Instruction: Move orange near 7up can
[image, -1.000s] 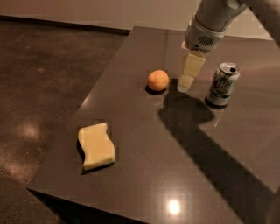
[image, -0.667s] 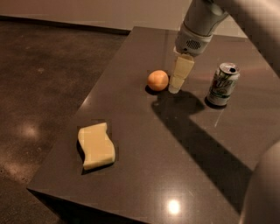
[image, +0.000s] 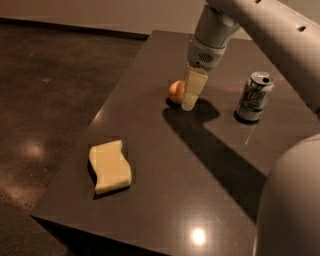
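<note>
I see a dark, smooth bench (image: 165, 210) that shines a little; one small spot of light (image: 198, 236) reflects near its front edge. The floor (image: 50, 100) around it is dark brown and also glossy, and at the far side a pale wall (image: 125, 12) begins.

Near the front left corner of the bench lies a pale yellow sponge (image: 110, 167) with wavy edges. It lies flat and well apart from the other things. The 7up can (image: 255, 96) stands upright at the right side of the bench, with its silver top open to my view.

The orange (image: 175, 91) rests on the bench further back, left of the can and apart from it. The pincer (image: 189, 102) hangs between them, pointing down, with its tip some way above the bench, just beside the right side of the orange. It covers a part of the fruit from my view. The pincer is spread wide, but I cannot tell if it touches the orange.

The grey arm (image: 260, 25) comes from the upper right, and its long shadow (image: 215, 150) falls across the bench toward the front right, where a pale round part of the robot (image: 290, 200) fills the corner
</note>
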